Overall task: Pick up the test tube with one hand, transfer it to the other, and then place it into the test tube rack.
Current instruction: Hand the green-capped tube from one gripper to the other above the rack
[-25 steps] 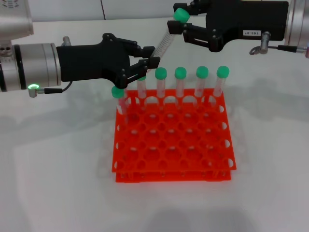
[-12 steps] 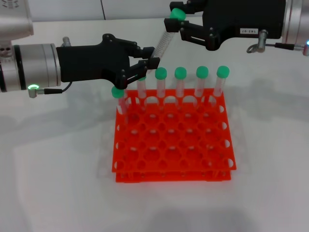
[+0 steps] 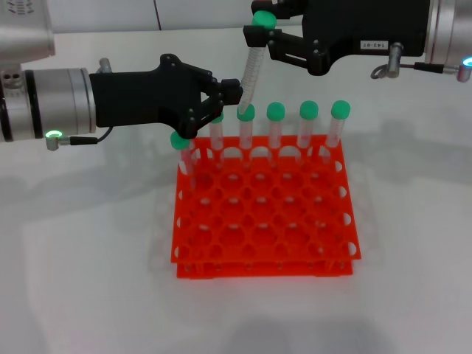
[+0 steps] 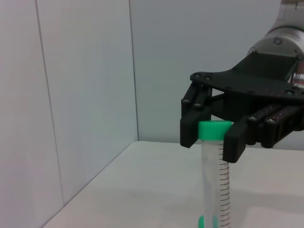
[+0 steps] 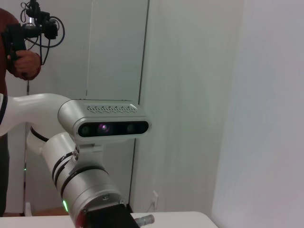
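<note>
The test tube hangs almost upright above the back row of the orange-red test tube rack. My right gripper, the labelled one, is shut on its green cap. The left wrist view shows the same: the right gripper pinches the cap, and the clear tube hangs below it. My left gripper, the unlabelled one, is beside the tube's lower end with its fingers nearly closed, and it does not clamp the tube.
Several other green-capped tubes stand in the rack's back row, and one stands at the back left corner. The rack's front rows are empty holes. White table all around. The right wrist view shows my left arm, a person and a wall.
The right gripper moved left and a little up with the tube's cap. The tube swung from tilted to nearly upright. The left gripper's fingers stayed nearly closed.
</note>
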Robot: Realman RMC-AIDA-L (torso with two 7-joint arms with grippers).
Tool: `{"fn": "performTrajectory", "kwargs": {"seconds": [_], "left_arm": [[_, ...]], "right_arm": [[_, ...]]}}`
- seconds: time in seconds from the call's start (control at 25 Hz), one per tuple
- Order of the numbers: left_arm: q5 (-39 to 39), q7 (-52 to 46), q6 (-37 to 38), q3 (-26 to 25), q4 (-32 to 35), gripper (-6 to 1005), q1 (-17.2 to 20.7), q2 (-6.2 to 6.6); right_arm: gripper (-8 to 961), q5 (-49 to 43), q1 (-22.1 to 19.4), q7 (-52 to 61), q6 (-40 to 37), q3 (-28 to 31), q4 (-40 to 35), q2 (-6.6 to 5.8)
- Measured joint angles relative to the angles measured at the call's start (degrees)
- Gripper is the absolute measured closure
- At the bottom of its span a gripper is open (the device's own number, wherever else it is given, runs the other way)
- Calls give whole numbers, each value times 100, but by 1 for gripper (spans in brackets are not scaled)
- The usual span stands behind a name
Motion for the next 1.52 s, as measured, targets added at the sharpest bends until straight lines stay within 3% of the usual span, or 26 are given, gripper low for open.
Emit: {"fn": "performTrajectory", "kwargs": {"seconds": [0.28, 0.48, 0.72, 1.24, 1.52], "left_arm": [[-37, -33, 36, -3, 33, 952, 13, -9], [-211, -59, 5, -29, 63, 941, 135, -22], [-347, -288, -79, -45, 172, 788, 236, -20], [-306, -349, -29, 7, 224, 307, 317, -20], [-355, -586, -9, -6, 667, 113, 580, -17]], "right_arm": [[676, 4, 1, 0, 8, -19, 0, 0], [677, 4, 0, -2, 8, -30, 0, 0], [686, 5, 4, -7, 36, -33, 1, 0], [687, 4, 13, -1, 62, -59, -62, 0], [687, 5, 10, 18, 60, -62, -69, 0]]}}
